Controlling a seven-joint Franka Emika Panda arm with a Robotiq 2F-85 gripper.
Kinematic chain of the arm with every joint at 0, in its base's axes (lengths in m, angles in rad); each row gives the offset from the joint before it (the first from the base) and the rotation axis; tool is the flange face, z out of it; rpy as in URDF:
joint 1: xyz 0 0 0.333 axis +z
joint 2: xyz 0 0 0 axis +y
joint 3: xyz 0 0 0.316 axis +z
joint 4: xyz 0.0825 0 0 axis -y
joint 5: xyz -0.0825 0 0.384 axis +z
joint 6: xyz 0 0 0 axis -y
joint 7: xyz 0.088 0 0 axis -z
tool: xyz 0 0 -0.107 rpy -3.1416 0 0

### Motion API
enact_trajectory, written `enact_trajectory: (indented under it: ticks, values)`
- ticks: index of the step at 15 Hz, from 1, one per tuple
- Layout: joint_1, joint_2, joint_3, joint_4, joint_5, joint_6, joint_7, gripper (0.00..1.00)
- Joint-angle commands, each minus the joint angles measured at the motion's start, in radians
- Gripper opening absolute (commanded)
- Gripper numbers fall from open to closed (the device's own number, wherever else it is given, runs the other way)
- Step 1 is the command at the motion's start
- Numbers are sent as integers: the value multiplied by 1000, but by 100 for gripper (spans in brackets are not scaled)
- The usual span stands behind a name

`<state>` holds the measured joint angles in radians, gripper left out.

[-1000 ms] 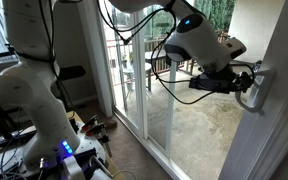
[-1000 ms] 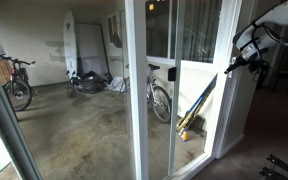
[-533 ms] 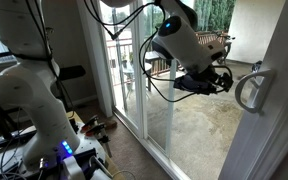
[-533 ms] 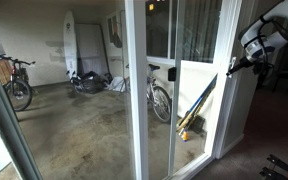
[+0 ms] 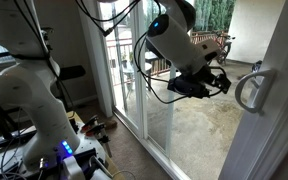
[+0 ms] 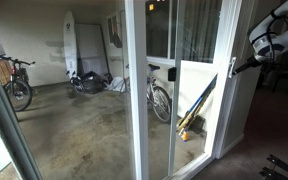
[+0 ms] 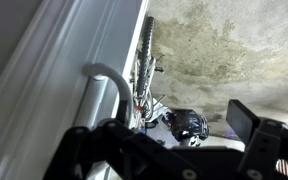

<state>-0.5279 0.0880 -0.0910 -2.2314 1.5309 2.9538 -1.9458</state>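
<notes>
Pincer (image 5: 218,80), its fingers spread, hangs near the door handle (image 5: 241,92) on the white sliding frame, apart from it. Beyond the glass (image 6: 199,35) stand a bicycle (image 6: 160,102), a surfboard (image 6: 71,42) and a second bike (image 6: 17,85).

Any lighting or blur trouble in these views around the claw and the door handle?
In an exterior view, the claw beside the door handle is dark and slightly blurred against bright daylight. In an exterior view, the glass door is evenly lit, with a small glare spot at the top edge. In the wrist view, the claw is an underexposed silhouette; the handle is soft but readable.
</notes>
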Motion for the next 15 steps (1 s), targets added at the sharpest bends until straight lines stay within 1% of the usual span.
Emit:
enact_trajectory:
  ticks: [1, 4, 6, 8, 11, 13, 14, 15]
  values:
    - [-32, 1, -24, 60, 177, -19, -189, 100]
    - [-44, 26, -51, 133, 382, -59, -406, 100]
    - [-48, 47, -68, 159, 477, -94, -524, 100]
    - [-42, 78, -83, 171, 538, -125, -613, 100]
    - [-33, 119, -93, 181, 602, -162, -702, 100]
    - [-33, 149, -96, 194, 616, -182, -732, 100]
    - [-10, 156, -119, 205, 531, -173, -659, 100]
    - [-30, 135, -92, 175, 563, -166, -661, 100]
